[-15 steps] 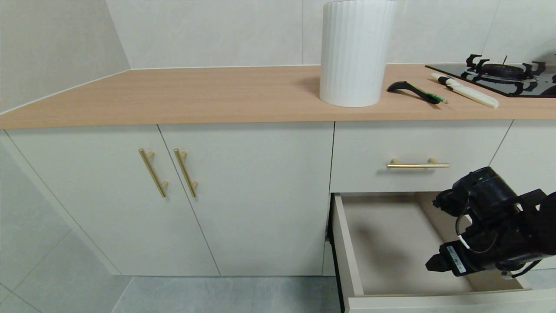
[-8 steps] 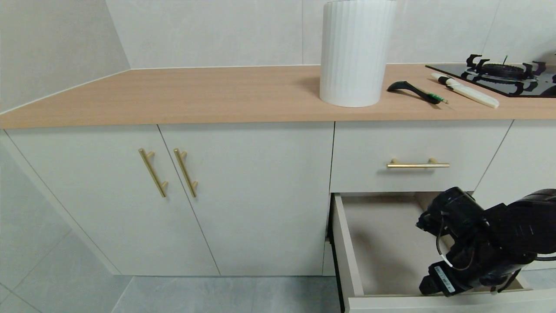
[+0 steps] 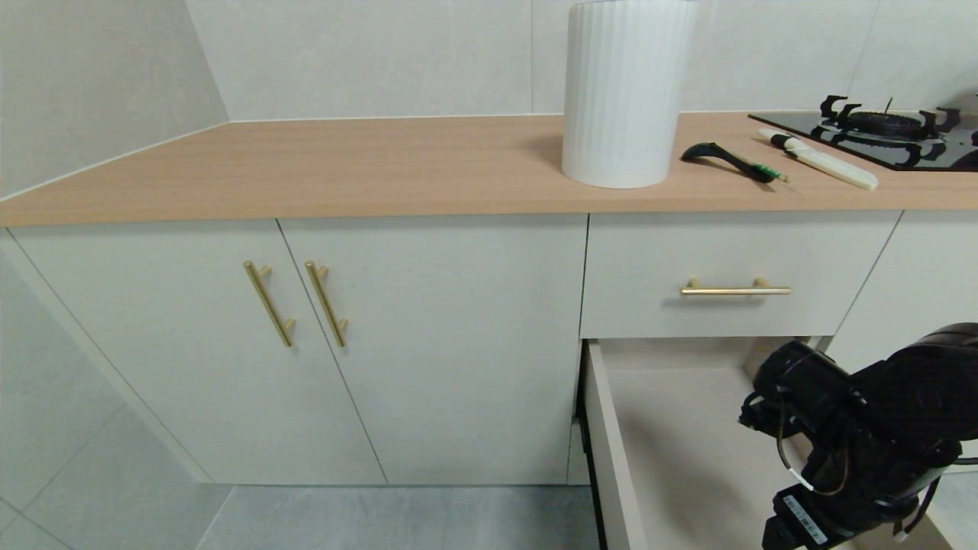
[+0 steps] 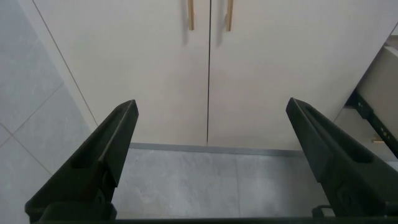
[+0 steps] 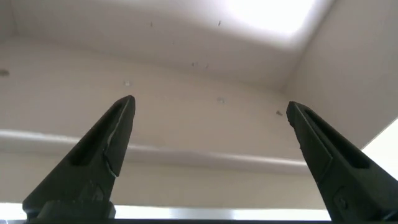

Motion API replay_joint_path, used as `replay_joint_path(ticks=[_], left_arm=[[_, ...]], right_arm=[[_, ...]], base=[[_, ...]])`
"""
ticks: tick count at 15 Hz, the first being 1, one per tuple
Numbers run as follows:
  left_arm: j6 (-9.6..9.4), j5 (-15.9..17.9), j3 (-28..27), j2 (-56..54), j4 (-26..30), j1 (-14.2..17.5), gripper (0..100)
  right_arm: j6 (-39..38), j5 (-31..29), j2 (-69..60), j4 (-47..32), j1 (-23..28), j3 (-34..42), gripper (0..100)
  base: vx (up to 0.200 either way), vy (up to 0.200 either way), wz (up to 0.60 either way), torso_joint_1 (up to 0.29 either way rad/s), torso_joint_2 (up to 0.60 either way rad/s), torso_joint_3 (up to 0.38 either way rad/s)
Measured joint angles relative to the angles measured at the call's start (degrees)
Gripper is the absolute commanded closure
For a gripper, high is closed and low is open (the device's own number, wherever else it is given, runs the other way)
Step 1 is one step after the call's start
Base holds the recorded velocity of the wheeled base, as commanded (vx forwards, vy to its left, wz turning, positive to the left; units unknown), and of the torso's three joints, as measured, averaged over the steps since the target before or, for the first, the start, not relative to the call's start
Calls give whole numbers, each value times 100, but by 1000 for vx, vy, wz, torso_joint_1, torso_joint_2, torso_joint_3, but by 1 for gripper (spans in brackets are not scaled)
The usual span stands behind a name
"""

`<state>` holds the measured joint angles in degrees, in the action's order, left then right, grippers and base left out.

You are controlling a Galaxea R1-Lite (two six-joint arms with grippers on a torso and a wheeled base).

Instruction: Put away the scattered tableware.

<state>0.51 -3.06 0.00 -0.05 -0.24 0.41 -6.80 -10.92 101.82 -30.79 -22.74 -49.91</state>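
As right arm (image 3: 863,435) drops back, drawer (image 3: 607,451) slides further out (left and right jaws both apart).

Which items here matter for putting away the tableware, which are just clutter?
Job:
black-handled utensil with green tip
cream-white knife
open beige lower drawer
right gripper

Lying about:
tall white ribbed canister
black gas hob
brass-handled cabinet doors

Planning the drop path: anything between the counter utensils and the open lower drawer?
Only the right pincer itself, open over the drawer. Otherwise nothing visible: the black utensil and white knife lie on the counter above it.
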Motion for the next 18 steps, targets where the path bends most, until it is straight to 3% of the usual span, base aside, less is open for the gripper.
replay_joint_path(ticks=[15,18], left_arm=[[0,0,0,0,0,0,0],[0,0,-2,0,-7,0,0]], right_arm=[[-386,-46,-2138,1407,17,-23,0],[-378,-49,-2225,1418,17,-22,0]], base=[[0,0,0,0,0,0],[0,0,0,51,-217,-219]])
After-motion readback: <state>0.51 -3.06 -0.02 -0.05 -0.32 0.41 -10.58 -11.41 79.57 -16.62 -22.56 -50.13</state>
